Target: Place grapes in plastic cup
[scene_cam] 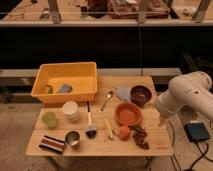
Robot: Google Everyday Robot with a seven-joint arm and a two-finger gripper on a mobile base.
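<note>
The light-green plastic cup (49, 119) is sitting near the left front of the desk (155, 142), just beside a cream cup (70, 110) and in front of a yellow bin (65, 81). Further right, the grapes (140, 137) are lying at the front edge, just right of an orange fruit (124, 132) and below an orange bowl (128, 114). The tool (161, 119) is hanging spread and empty at the desk's right edge, apart from the grapes.
</note>
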